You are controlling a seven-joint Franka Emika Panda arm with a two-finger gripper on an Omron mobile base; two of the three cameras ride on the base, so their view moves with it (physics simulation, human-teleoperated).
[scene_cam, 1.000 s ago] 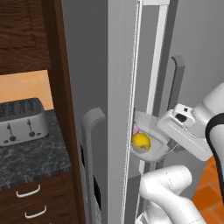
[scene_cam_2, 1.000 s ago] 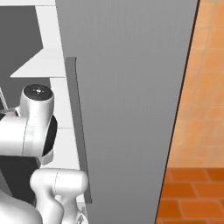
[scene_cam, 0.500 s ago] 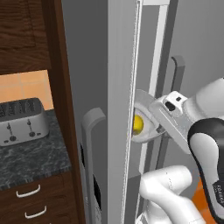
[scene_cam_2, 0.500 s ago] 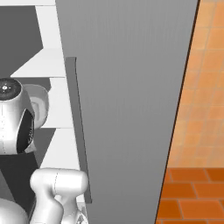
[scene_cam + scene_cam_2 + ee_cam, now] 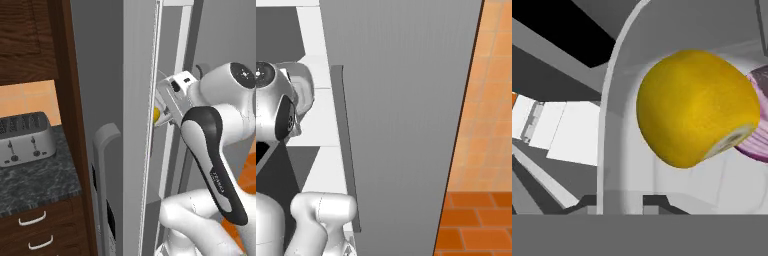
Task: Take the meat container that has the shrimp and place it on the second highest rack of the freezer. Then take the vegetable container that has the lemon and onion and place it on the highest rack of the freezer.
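The pan is a grey metal dish with a rounded, pale rim and smooth walls. Inside it the lemon, bright yellow with a pale cut end, lies against the purple onion, which touches it on one side. In the left base view the pan's edge and the lemon peek from behind the freezer door edge, inside the freezer at the hand. The gripper straddles the pan's rim; whether it clamps it, I cannot tell.

- I see the lemon close up inside the vegetable container.
- The onion touches the lemon's right side.
- White freezer shelves lie left of the rim.
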